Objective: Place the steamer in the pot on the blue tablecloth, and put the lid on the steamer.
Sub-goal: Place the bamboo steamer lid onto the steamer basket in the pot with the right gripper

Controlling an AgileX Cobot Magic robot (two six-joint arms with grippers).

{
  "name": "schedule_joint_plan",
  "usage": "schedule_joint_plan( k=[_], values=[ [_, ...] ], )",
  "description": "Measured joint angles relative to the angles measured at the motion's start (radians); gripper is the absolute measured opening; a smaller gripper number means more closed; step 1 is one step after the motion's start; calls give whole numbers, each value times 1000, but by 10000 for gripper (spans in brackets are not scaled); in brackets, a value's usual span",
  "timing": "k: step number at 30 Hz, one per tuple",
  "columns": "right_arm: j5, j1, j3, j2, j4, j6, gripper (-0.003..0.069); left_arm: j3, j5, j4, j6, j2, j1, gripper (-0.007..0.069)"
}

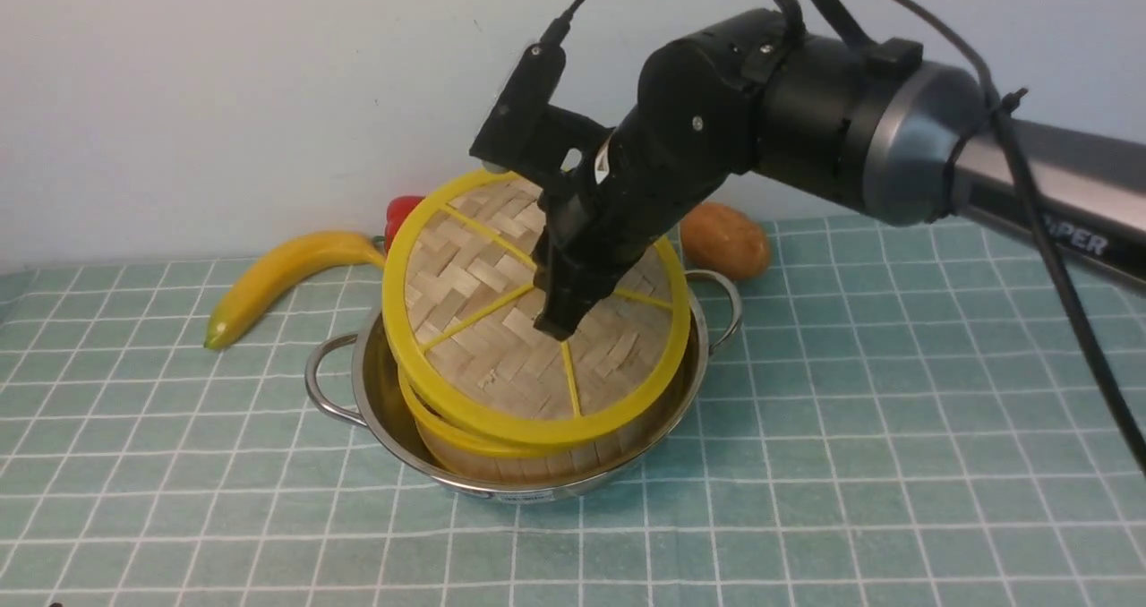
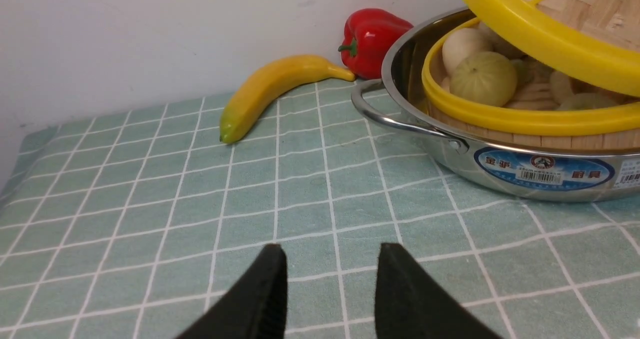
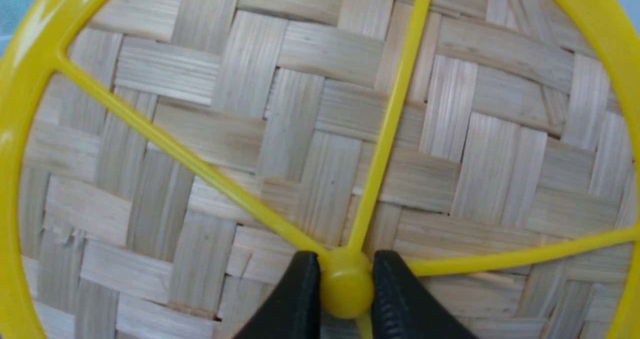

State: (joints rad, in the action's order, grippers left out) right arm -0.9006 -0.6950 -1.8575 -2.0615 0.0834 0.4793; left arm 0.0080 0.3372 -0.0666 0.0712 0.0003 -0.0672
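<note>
The left jaws stand moderately apart with nothing between them, low over the blue tablecloth (image 1: 850, 464) and well apart from the pot (image 1: 369, 376). They appear only in the left wrist view.

From the pot, one banana (image 1: 277, 276) lies at 10 o'clock, and one red bell pepper (image 1: 400, 210) is at 11 o'clock, mostly hidden behind the lid (image 1: 483, 320).

The one pot sits on the cloth with two loop handles, at 9 and 3 o'clock, and a blue label (image 2: 545, 171) on its side. Inside it sits the one steamer (image 1: 501, 459), its yellow rim above the pot's edge and pale buns (image 2: 482, 76) inside, too overlapped to count.

The one lid hangs tilted over the steamer. Its 12 o'clock edge is raised and its 6 o'clock edge is low by the steamer's rim; contact there cannot be told.

One potato (image 1: 725, 240) lies at 2 o'clock.

The right arm (image 1: 806, 115) reaches in from 3 o'clock. Its right jaws are narrow, clamped on either side of the lid's yellow hub (image 3: 346, 284).
</note>
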Motion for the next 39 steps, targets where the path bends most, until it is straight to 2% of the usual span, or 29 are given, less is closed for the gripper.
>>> schedule_joint_plan(
  k=[39],
  values=[
    [57, -13, -11, -32, -34, 1, 146, 0, 1, 0, 0, 0, 0, 243]
  ],
)
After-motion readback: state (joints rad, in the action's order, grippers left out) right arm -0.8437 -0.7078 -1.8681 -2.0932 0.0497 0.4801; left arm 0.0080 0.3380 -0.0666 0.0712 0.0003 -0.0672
